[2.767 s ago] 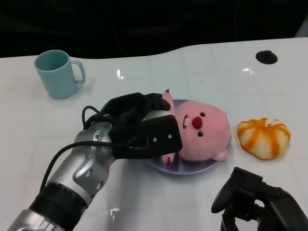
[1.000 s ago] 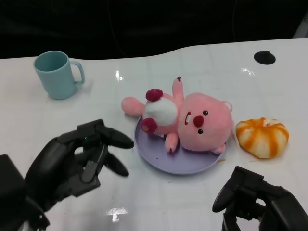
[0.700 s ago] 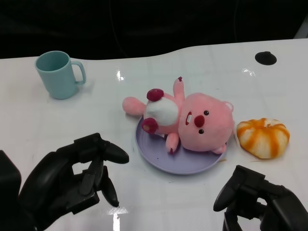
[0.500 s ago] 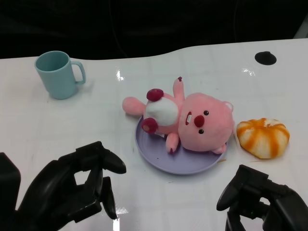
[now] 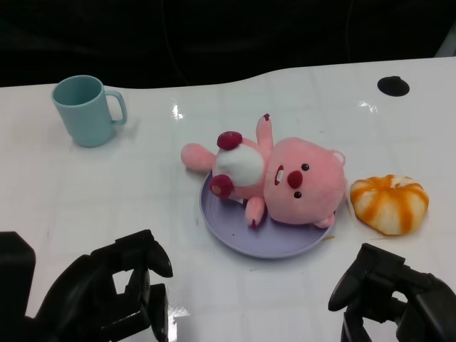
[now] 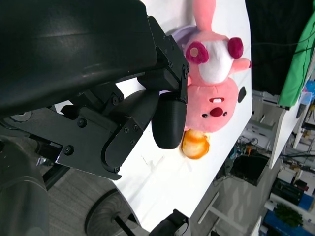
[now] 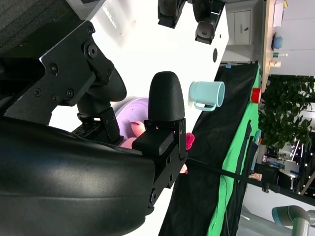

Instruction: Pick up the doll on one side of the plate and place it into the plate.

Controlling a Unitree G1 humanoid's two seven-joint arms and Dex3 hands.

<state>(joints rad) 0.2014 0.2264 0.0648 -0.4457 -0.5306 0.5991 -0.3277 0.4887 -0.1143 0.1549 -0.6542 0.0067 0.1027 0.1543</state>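
The pink plush doll (image 5: 285, 178) lies on its back across the lavender plate (image 5: 235, 235) in the middle of the table, one arm and its feet hanging over the plate's far-left rim. The left wrist view shows the doll (image 6: 214, 83) beyond my fingers. My left hand (image 5: 107, 296) is low at the front left, well clear of the plate, holding nothing with its fingers loosely curled. At the front right corner my right hand (image 5: 392, 299) rests empty, fingers bent. The right wrist view shows the plate (image 7: 135, 110) only partly behind that hand.
A light blue mug (image 5: 85, 109) stands at the back left. An orange-and-white striped bun-like toy (image 5: 389, 202) lies just right of the plate. A small black round mark (image 5: 394, 85) sits at the back right. The table's far edge curves behind the doll.
My left hand has let go of the doll and drawn back toward the front left, sinking lower in the picture. The doll stays lying on the plate. The right hand has barely moved.
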